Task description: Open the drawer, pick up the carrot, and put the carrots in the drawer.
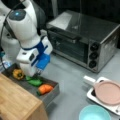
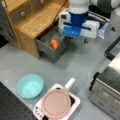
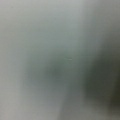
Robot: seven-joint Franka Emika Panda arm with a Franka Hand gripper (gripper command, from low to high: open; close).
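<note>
The hand [image 1: 37,72], open and empty, hovers over the open drawer [image 1: 51,93] where the carrot [image 1: 45,88] lies; the carrot looks light, stiff, smooth, best pinched mid-body.

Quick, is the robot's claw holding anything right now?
Gripper: over the open drawer, above the carrot lying inside; open and empty.

Orange carrot [image 1: 45,89] in grey drawer [image 1: 51,96], teal bowl [image 2: 30,85], pink plate [image 2: 56,104], blue-and-white pincer [image 1: 37,72].
</note>
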